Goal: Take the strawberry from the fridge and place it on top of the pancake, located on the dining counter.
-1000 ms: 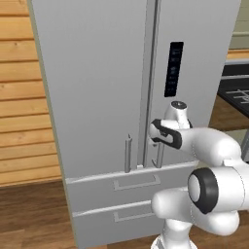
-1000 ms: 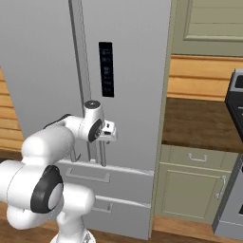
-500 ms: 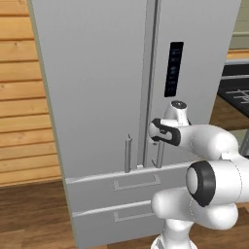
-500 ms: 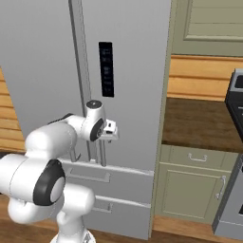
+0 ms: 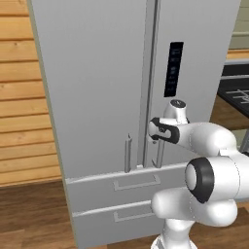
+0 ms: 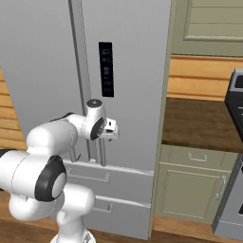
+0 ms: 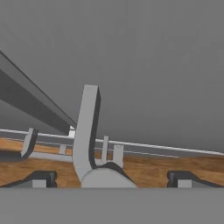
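The fridge [image 5: 97, 97] stands with both doors shut, light grey, with a dark display panel [image 5: 174, 68] on its right door. My gripper [image 5: 152, 132] is right at the right door's vertical bar handle [image 5: 159, 156], near its upper end. In the hand view the handle [image 7: 87, 127] rises between my two fingertips [image 7: 40, 178], which stand wide apart on either side of it without touching it, so the gripper [image 7: 111, 178] is open. From the right base the hand [image 6: 109, 129] sits against the door front. The strawberry, the pancake and the dining counter are out of view.
Two drawers [image 5: 136, 182] run below the fridge doors, and the left door's handle [image 5: 127, 153] is close beside mine. A wood-plank wall [image 5: 24, 97] is to the left. Right of the fridge are a green cabinet [image 6: 199, 185] with a brown worktop and a stove edge [image 6: 235, 109].
The hand has edged slightly closer to the right door's handle and the elbow has shifted a little. The jaws stay open and the fridge stays shut.
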Robot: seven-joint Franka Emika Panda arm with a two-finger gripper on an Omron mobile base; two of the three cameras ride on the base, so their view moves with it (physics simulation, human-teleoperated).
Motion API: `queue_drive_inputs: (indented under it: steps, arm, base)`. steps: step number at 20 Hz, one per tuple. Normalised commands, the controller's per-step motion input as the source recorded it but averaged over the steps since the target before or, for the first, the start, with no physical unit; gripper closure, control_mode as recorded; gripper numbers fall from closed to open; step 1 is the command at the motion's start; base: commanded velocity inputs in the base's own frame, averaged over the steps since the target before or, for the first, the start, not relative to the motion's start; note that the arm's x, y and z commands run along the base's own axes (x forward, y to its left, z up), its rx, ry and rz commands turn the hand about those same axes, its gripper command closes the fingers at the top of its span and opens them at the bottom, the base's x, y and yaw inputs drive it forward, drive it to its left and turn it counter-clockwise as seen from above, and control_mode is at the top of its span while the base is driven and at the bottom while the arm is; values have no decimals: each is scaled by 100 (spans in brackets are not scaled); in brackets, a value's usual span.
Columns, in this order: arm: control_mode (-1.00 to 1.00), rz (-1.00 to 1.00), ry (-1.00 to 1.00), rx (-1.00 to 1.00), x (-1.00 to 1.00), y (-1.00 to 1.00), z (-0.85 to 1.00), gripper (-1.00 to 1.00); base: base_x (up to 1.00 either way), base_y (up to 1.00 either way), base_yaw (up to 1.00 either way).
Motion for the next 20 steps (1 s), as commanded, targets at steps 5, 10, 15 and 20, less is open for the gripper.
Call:
queue_drive_inputs:
  steps: [5, 10, 15, 20]
  arm:
    - [-100, 0, 0, 0, 9, 0, -21, -100]
    - [-100, 0, 0, 0, 23, 0, -25, -100]
    - [-100, 0, 0, 0, 27, 1, -30, -100]
    - [-100, 0, 0, 0, 12, 4, -39, 100]
  base:
    - [0, 0, 0]
    - [0, 0, 0]
    - [0, 0, 0]
    - [0, 0, 0]
